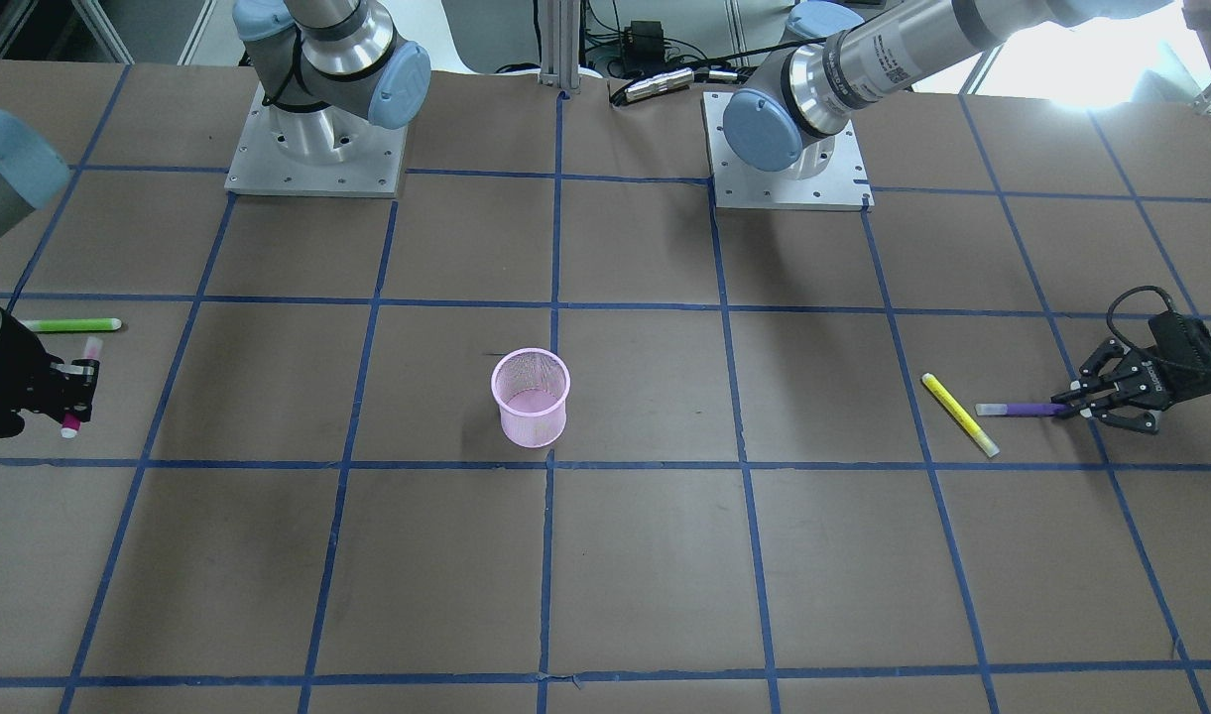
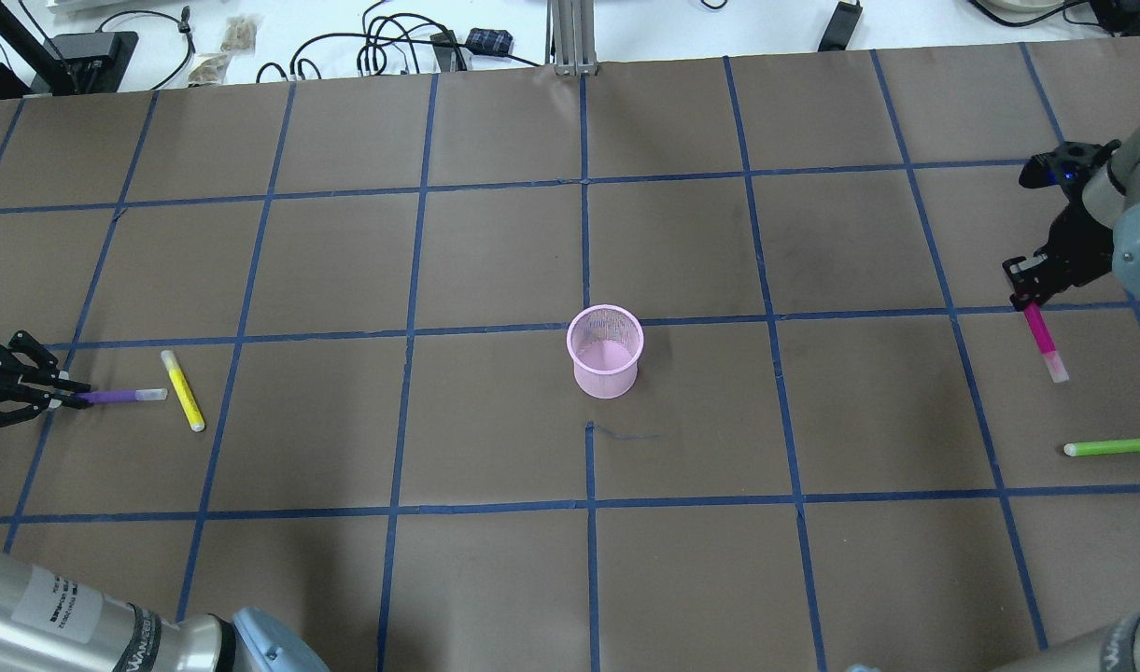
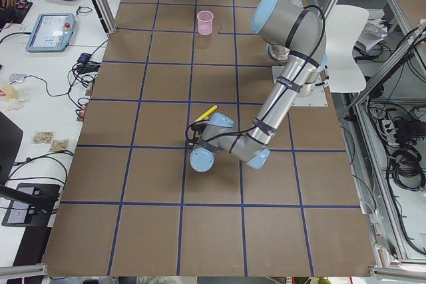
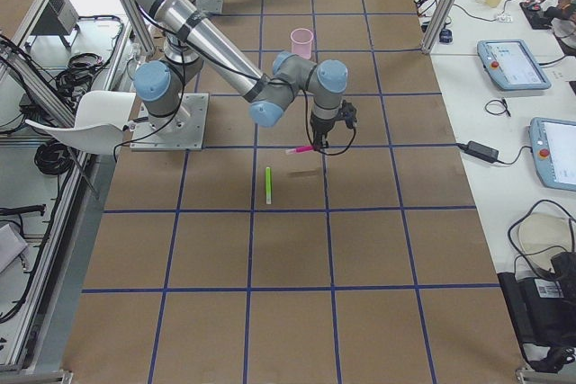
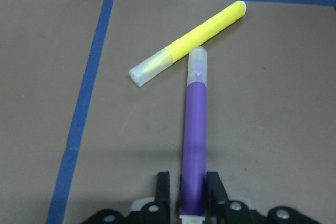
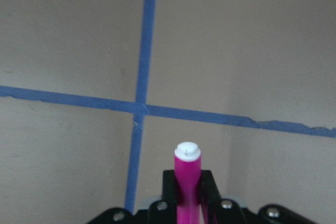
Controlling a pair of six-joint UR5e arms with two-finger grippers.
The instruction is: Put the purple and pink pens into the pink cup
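The pink mesh cup (image 2: pixel 606 353) stands upright near the table's middle; it also shows in the front view (image 1: pixel 532 397). My left gripper (image 2: pixel 61 397) is shut on the end of the purple pen (image 2: pixel 112 396) at the far left, low by the table. In the left wrist view the purple pen (image 5: pixel 195 129) sits between the fingers (image 5: pixel 164 182), and its capped tip reaches the yellow pen. My right gripper (image 2: pixel 1027 294) is shut on the pink pen (image 2: pixel 1043 341) at the far right and holds it off the table. The right wrist view shows the pink pen (image 6: pixel 187 182) clamped.
A yellow pen (image 2: pixel 182 389) lies just in front of the purple pen's tip. A green pen (image 2: pixel 1116 447) lies on the table near the right gripper. Blue tape lines grid the brown table. Both arm bases (image 1: pixel 317 169) stand at the robot's edge.
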